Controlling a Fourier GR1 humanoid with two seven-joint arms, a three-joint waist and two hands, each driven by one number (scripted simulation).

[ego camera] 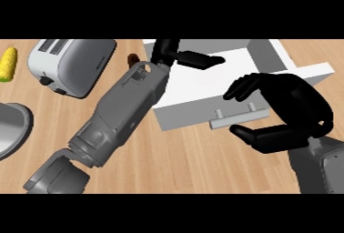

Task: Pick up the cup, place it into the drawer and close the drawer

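Black right hand [295, 113] curled (empty) — near drawer [201, 86]

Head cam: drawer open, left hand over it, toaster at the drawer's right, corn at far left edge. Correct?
One thing is off. In the head view the toaster stands at the left of the open drawer, not at its right. The rest holds: the left hand is over the drawer and the corn lies at the far left edge.
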